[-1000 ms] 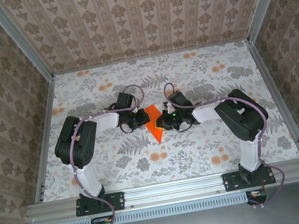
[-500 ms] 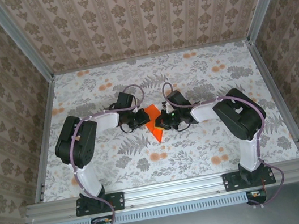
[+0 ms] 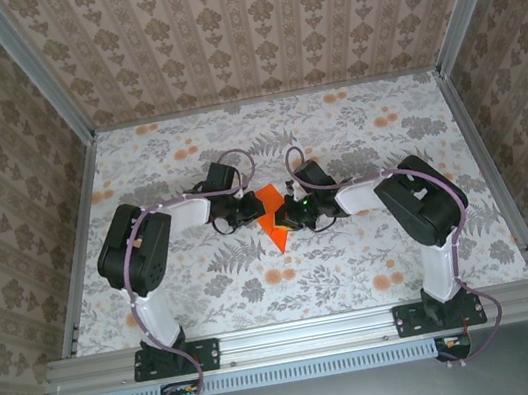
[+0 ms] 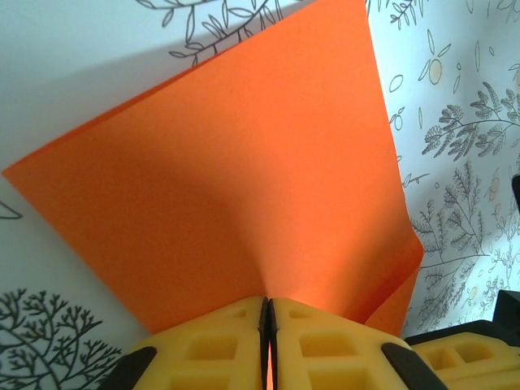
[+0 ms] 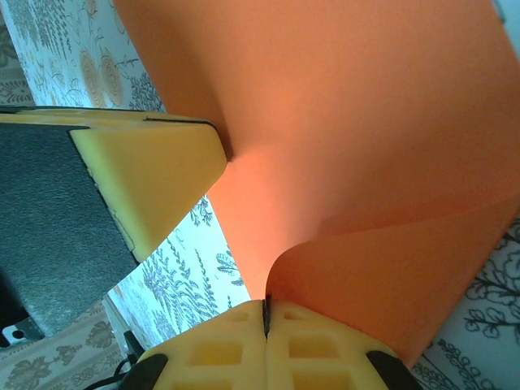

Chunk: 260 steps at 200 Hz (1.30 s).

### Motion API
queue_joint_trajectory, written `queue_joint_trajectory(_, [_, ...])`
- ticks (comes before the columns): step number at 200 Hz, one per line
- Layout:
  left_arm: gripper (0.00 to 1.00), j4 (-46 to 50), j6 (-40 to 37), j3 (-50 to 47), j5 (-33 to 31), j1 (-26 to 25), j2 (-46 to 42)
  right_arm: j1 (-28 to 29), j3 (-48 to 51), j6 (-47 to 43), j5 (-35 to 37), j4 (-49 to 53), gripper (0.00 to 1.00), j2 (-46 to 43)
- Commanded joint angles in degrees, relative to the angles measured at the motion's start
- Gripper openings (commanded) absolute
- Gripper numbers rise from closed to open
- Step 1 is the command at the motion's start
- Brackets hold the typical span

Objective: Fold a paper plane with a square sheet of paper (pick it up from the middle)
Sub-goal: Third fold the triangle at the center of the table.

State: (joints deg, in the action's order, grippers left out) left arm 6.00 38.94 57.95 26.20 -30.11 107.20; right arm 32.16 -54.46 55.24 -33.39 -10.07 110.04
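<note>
Gripping the square sheet of paper (image 3: 273,218) from both sides, the two arms meet near the middle of the table (image 3: 364,130).

Left gripper (image 3: 244,211): jaws closed flat on the sheet's left edge. In the left wrist view the yellow pads (image 4: 211,345) meet with only a thin orange line of paper between them.
Right gripper (image 3: 294,215): jaws likewise clamped on the sheet's right edge, pressed together in the right wrist view.

Paper: thin, matte, vivid orange, no print. From above it reads as a creased, roughly triangular shape with a sharp point toward the near edge of the table. Close up it is not flat. It bows out of each grip, and beside the right gripper one layer curls over in a smooth roll. Outer edges are straight and clean, with one sharp corner in the left wrist view. Cannot tell whether the lower point touches the table.

Pads: yellow, foam-like, moulded with square recesses. One pad of the left gripper shows in the right wrist view, just beside the sheet, backed by a dark grainy plate.

Table: white cloth, grey fern and pale orange flower print.

Room: the printed cloth stretches wide on every side of the sheet. Patterned wall panels (image 3: 246,28) stand well apart at left, right and far side. A metal rail (image 3: 307,332) runs along the near edge.
</note>
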Motion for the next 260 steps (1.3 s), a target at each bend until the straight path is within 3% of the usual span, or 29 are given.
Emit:
queue_joint_trajectory(1, [0.12, 2.4, -1.3, 0.7, 0.5, -0.3, 2.0, 0.4, -1.7, -1.2, 0.7, 1.7, 0.07, 1.3])
queue_joint_trajectory(155, [0.12, 2.4, -1.4, 0.7, 0.6, -0.4, 2.1, 0.3, -2.6, -2.4, 1.2, 3.4, 0.07, 2.8])
queue_joint_trajectory(260, [0.14, 3.7, -0.1, 0.6, -0.5, 0.8, -2.5, 0.3, -2.8, -2.8, 1.6, 5.2, 0.21, 3.7])
